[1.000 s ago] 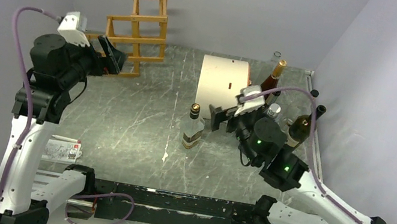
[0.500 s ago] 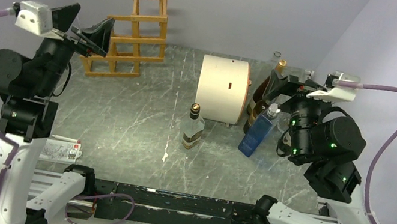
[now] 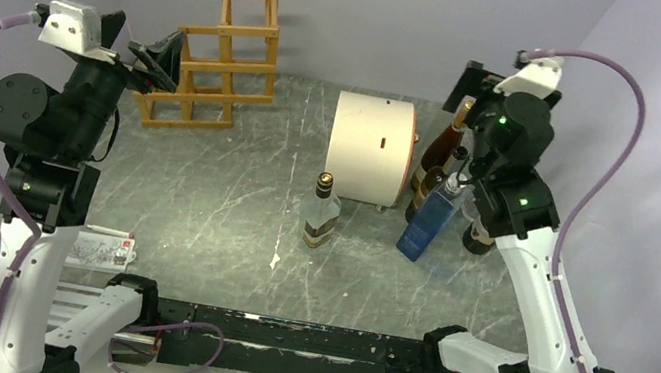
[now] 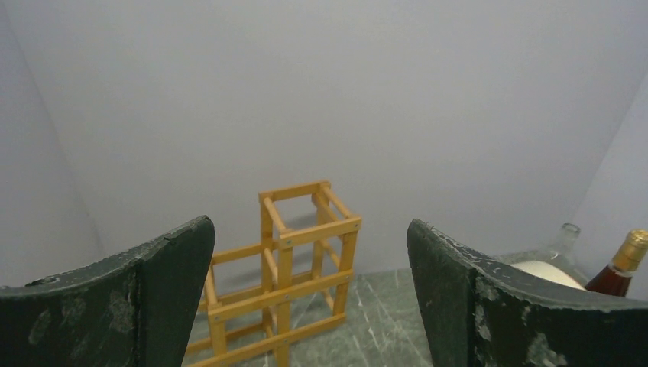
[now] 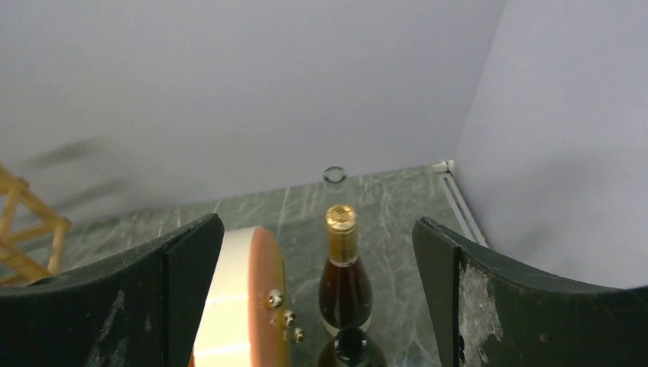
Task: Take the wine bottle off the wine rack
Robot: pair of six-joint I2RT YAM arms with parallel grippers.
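Well, my left fingers [image 4: 153,298] were spread wide and held nothing. They were raised off the table [image 3: 223,199] far left of the cream drum [image 3: 370,148] and aimed at the wine rack [image 3: 221,62]. That rack stood well left of the drum, by the back wall, and every cell I could see was bare. What I took for the wine bottle [image 3: 322,211] stood upright on the table just in front of the drum, touching neither set of fingers. Just right of the drum clustered a brown bottle [image 3: 434,158] with gold foil and a blue bottle [image 3: 426,225]. My right fingers [image 5: 153,306] hung high above that cluster, likewise spread and empty. By my reckoning the removal was done. The next move called only for drawing both arms clear without clipping rack or bottles.
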